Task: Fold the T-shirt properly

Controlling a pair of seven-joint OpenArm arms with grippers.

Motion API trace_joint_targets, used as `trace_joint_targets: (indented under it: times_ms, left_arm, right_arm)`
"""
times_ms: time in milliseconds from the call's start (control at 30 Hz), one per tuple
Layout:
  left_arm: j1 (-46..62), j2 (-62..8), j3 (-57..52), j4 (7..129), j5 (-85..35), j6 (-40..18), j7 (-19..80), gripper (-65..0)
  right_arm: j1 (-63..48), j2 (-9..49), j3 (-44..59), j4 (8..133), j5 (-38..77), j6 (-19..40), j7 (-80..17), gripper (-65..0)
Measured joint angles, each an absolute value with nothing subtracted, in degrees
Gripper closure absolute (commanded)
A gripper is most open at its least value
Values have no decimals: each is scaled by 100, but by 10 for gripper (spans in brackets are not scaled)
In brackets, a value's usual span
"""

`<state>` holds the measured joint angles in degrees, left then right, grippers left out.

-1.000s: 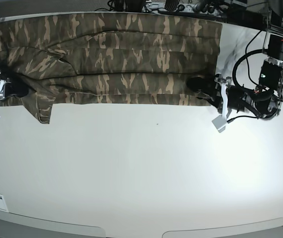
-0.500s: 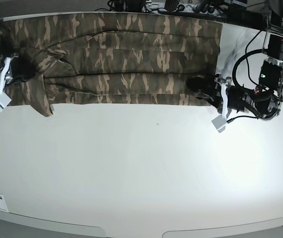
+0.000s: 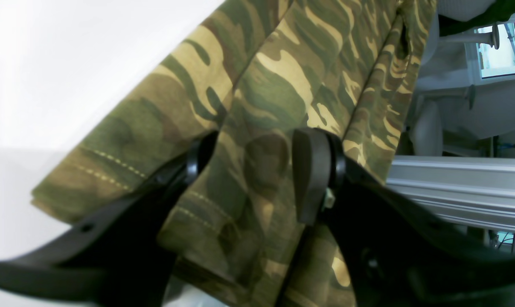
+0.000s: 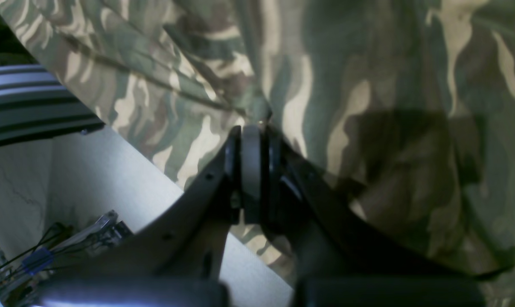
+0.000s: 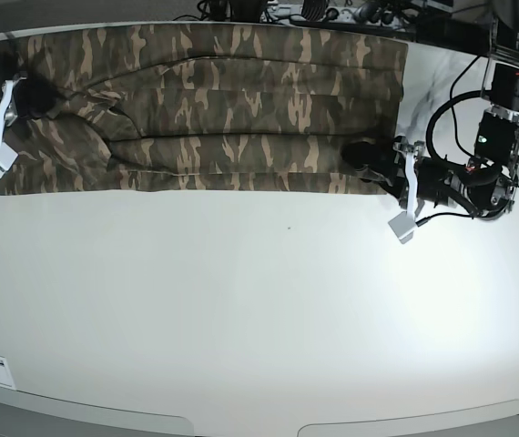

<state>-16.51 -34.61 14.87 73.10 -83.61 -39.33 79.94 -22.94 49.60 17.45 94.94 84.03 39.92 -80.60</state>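
The camouflage T-shirt (image 5: 241, 100) lies as a long band across the far part of the white table (image 5: 269, 309). At its left end my right gripper (image 5: 32, 96) is shut on a pinch of the T-shirt (image 4: 368, 64); in the right wrist view the right gripper (image 4: 251, 128) has its pads pressed together at a cloth fold. At the band's right end my left gripper (image 5: 361, 157) hovers at the near hem. In the left wrist view the left gripper (image 3: 257, 170) stands open, fingers wide apart, with the stitched hem of the T-shirt (image 3: 274, 76) lying between them.
Cables and equipment (image 5: 332, 11) crowd the far edge. An aluminium rail (image 3: 453, 187) runs beyond the shirt, and the rail (image 4: 27, 102) also shows in the right wrist view. White tags (image 5: 402, 226) hang from the grippers. The left arm's body (image 5: 478, 173) stands at the right.
My right gripper has moved from the near-left edge toward the far edge, carrying the sleeve cloth with it; the flap that hung toward me now lies flatter. The left arm has not moved.
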Motion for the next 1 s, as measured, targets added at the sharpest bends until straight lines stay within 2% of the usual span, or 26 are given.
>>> trace_joint_targets:
  times_ms: [733, 1000]
  left_arm:
    - [-1669, -3461, 1487, 7310, -8361, -3933, 7994, -295]
    - [-1667, -3461, 1487, 7310, -8361, -3933, 7994, -295]
  right_arm:
    - [-2567, 5194, 1745, 9498, 7629, 3992, -8018, 0]
    - [-2840, 5570, 1745, 9498, 7502, 3992, -8001, 0]
